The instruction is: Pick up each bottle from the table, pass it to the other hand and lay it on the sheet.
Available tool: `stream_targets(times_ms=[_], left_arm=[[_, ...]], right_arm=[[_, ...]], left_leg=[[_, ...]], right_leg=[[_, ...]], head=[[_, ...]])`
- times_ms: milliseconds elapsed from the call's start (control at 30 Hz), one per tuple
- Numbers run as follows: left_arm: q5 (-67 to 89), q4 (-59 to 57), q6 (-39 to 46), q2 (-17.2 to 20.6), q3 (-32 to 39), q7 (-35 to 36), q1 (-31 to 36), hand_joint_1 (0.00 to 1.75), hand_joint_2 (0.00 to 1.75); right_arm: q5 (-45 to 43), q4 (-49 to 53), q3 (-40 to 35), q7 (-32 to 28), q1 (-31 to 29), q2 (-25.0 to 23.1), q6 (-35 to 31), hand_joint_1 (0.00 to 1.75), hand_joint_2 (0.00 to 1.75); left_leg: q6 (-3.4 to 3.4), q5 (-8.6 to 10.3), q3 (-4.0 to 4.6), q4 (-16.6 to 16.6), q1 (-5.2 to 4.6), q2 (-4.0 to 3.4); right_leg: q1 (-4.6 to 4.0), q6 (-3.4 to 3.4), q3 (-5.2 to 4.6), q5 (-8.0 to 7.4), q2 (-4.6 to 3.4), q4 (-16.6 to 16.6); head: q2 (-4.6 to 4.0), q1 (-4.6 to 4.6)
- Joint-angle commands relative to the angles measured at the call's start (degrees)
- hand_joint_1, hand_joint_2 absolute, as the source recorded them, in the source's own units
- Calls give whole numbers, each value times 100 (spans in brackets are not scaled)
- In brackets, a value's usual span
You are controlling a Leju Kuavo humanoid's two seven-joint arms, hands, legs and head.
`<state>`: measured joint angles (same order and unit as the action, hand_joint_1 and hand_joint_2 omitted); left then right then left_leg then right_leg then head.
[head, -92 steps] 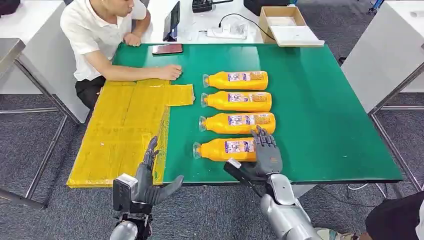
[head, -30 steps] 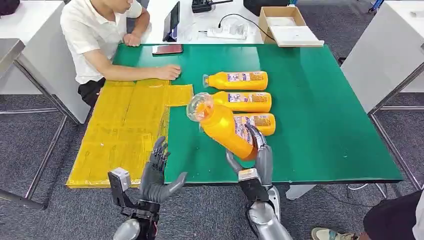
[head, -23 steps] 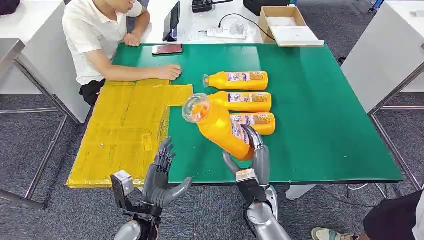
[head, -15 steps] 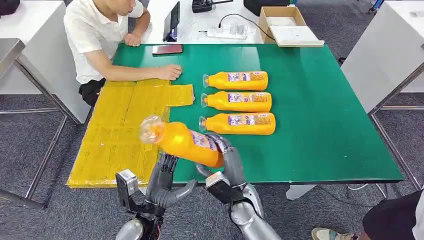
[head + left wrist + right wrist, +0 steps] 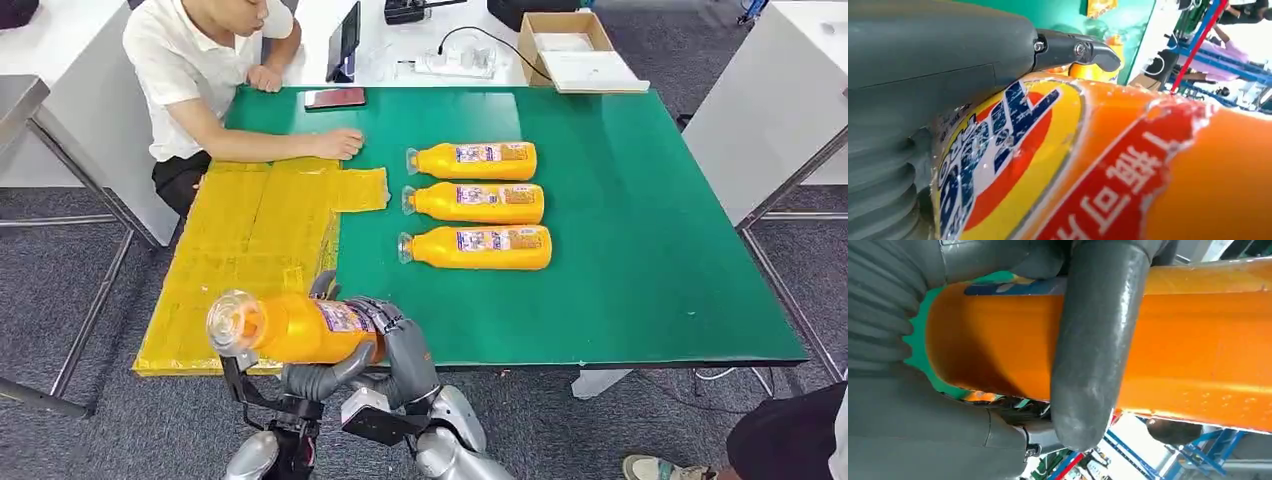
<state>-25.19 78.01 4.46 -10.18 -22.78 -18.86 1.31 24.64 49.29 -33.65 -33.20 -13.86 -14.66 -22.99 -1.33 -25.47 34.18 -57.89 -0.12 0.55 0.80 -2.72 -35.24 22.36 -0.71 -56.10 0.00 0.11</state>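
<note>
Leftmost thing is the crinkly yellow plastic sheet (image 5: pixel 250 250), draped over the left part of the green desk (image 5: pixel 640 230) and hanging past its left edge. A person in a white shirt (image 5: pixel 190 70) sits at the far left corner with a hand resting on the sheet's far edge.

Over the sheet's near corner is the handoff: the orange plastic juice bottle with the clear cap (image 5: pixel 290 327) is up in the air, long axis running left-right, cap pointing left. The left hand (image 5: pixel 315 378) sits right under its middle, thumb reaching along the underside. From the left wrist view its fingers (image 5: pixel 1078 50) lie against the label, but I honestly can't tell if that hand has actually closed on it yet. The right hand (image 5: pixel 395 345) clearly has the base end, fingers (image 5: pixel 1093 350) wrapped round the body.

So the left hand is the nearer one to the sheet, which lies directly below and beyond the bottle; I'd say nothing blocks the way down.

Further right, three more orange bottles (image 5: pixel 475 203) lie in a row on the desk, caps left, well clear of both hands
</note>
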Motion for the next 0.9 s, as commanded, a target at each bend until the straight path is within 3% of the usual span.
stream_targets(times_ms=[33,67,200,233,267,300,333,467,600,767,900], left_arm=[[-563,100,7,-171,218,-1,310,136,175],[-594,156,11,-178,246,-60,294,175,175],[-592,183,10,-165,252,-57,293,175,175],[-591,227,16,-171,274,-109,257,175,175],[-584,276,31,-184,310,-185,228,175,175],[-581,350,78,-208,366,-263,194,175,175],[-559,460,126,-211,414,-326,157,175,175],[-324,664,532,-186,666,-554,110,175,175],[-397,534,594,103,1046,-353,154,175,175],[744,570,1439,463,1568,-566,152,175,175],[1061,555,1599,535,1651,-549,163,175,175]], right_arm=[[-539,-968,-902,-270,-210,-158,419,155,175],[-698,-1022,-905,-296,-220,-177,531,115,175],[-713,-1035,-905,-299,-217,-186,534,115,175],[-780,-1060,-912,-289,-228,-182,596,28,175],[-869,-1090,-925,-248,-232,-181,645,0,175],[-943,-1106,-931,-243,-229,-178,716,0,175],[-1044,-1113,-902,-255,-214,-180,740,0,0],[-1394,-1009,-697,-323,-144,-161,711,0,0],[-1437,-751,-529,-499,179,22,193,0,0],[-1687,-404,69,-680,698,197,-321,0,0],[-1711,-257,118,-680,833,294,-359,0,0]], left_leg=[[7,-4,-11,1,7,1],[8,-5,-13,1,8,2],[6,-3,-10,3,7,4],[9,-7,-18,1,9,1],[7,-4,-15,2,6,2],[9,-8,-26,4,9,11],[8,-7,-21,2,10,7],[9,-8,-24,3,8,3],[8,-4,-20,7,10,5],[12,-6,-31,14,8,3],[9,-5,-21,9,7,5]], right_leg=[[-8,8,13,5,7,2],[-9,9,15,6,9,2],[-8,7,11,4,10,3],[-11,9,19,9,11,3],[-7,7,14,8,13,1],[-11,11,28,14,24,3],[-11,9,23,11,18,3],[-9,10,24,12,16,2],[-11,9,22,6,12,9],[-9,14,30,10,12,9],[-8,11,20,9,13,6]], head=[[0,0],[0,0],[-2,0],[0,0],[0,-2],[0,0],[0,0],[0,-4],[0,0],[-2,2],[-2,0]])
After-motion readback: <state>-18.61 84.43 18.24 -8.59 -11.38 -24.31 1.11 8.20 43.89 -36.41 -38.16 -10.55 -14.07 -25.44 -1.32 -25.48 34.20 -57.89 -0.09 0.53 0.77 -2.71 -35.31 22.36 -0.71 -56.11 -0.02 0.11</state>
